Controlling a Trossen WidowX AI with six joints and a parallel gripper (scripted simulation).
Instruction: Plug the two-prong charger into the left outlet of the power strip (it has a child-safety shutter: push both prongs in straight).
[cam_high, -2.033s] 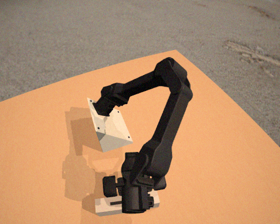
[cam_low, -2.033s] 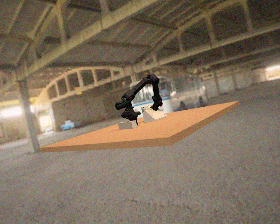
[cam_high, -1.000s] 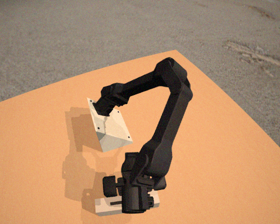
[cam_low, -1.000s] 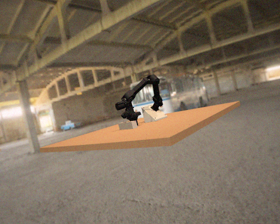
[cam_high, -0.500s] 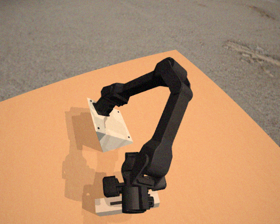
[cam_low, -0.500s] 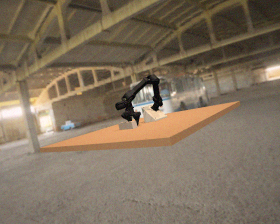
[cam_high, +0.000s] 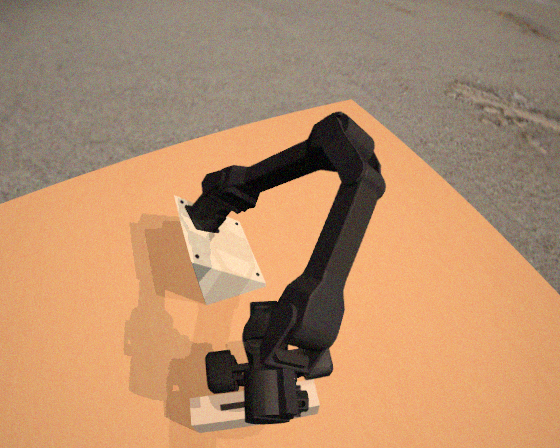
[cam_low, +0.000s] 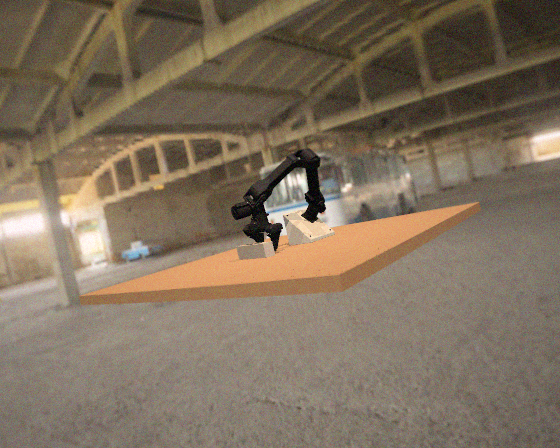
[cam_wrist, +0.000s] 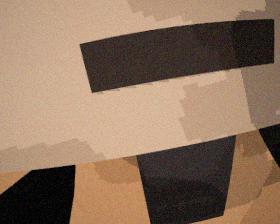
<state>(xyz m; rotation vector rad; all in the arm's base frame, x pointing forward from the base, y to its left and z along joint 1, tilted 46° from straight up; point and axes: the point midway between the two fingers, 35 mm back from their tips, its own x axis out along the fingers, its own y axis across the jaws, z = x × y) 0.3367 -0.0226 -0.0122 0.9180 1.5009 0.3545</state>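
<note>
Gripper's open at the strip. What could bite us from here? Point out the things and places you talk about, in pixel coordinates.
Seating: the gripper (cam_high: 292, 400) (cam_low: 275, 242) (cam_wrist: 170, 140) is open, so the dark block (cam_wrist: 187, 180), likely the charger, could drop or tilt if the prongs aren't in; they're out of sight.
Snag: the fingers flank it closely; a skewed retreat might drag it or the power strip (cam_high: 207, 415) (cam_low: 254, 251) (cam_wrist: 45, 115).

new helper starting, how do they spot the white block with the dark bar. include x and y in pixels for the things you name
Find the orange table (cam_high: 450, 280) (cam_low: 300, 270) (cam_wrist: 107, 197), then the two pale things on it. The white block (cam_high: 205, 415) (cam_low: 255, 251) (cam_wrist: 40, 115) is the low, long one. Its flat top has a dark bar (cam_high: 231, 406) (cam_wrist: 165, 60); the wedge (cam_high: 230, 250) (cam_low: 312, 230) slopes and has dots.
</note>
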